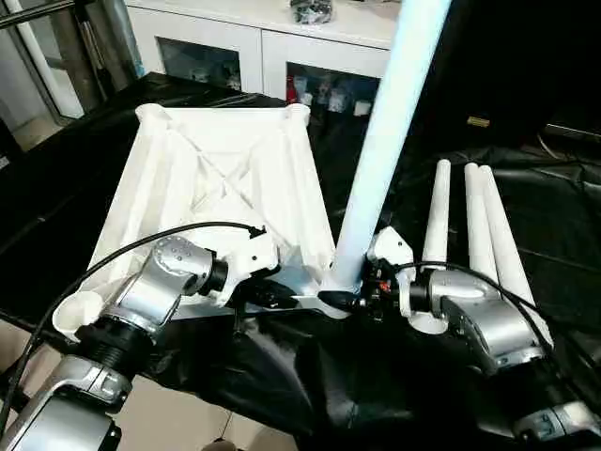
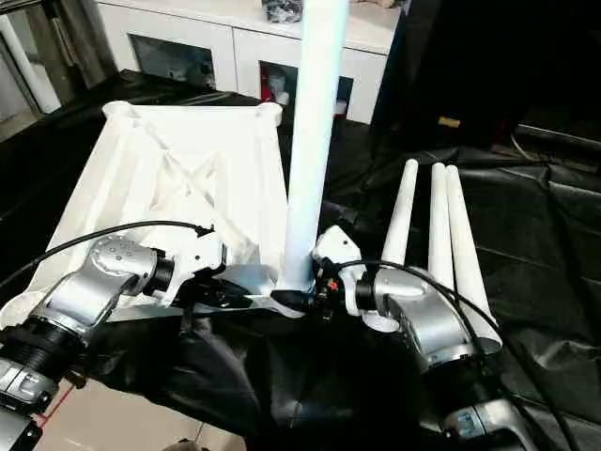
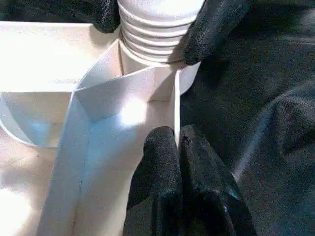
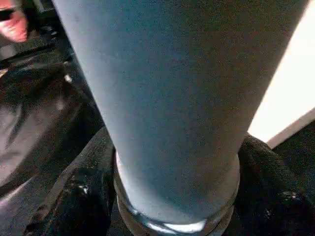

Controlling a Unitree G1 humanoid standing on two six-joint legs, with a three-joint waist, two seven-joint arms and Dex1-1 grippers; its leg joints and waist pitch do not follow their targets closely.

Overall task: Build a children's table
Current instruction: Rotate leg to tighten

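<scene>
From the head views, the tabletop [image 1: 216,188] lay underside up on the black-draped work table [image 1: 554,207], and one leg [image 1: 380,160] stood upright in its near right corner socket. Three spare legs [image 1: 474,235] lay side by side toward the work table's right edge.

In the left wrist view, the left gripper [image 3: 178,147] was pinched closed on the tabletop's thin rim beside the socket, where the leg's ribbed end [image 3: 152,29] sat.

In the right wrist view, the right gripper [image 4: 172,196] straddled the leg's base, one finger on each side, holding it.

The ribs looked not fully seated; a tilted push could jam the leg or slide the tabletop off the near edge.
</scene>
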